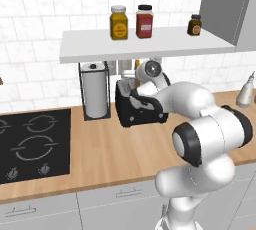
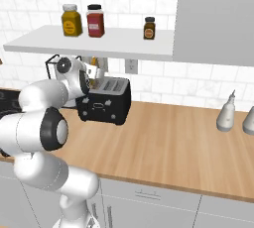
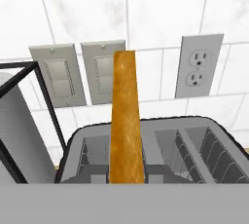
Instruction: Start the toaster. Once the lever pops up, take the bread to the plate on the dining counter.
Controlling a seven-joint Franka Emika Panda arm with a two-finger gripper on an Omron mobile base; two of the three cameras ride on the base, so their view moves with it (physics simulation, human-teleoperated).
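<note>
Hand view showed the bread (image 3: 127,121) standing upright, just above the toaster (image 3: 194,145) near the desk's back edge. Fingers were closed on the bread. Likely the toasting was not yet done; lowering the bread into the toaster remained.

A home kitchen: white tiled wall, wood surface (image 1: 115,149) with black hob (image 1: 32,144), toaster (image 2: 105,100), paper towel roll (image 1: 94,94), and spice jars (image 1: 131,22) on a shelf (image 1: 145,45)
</note>
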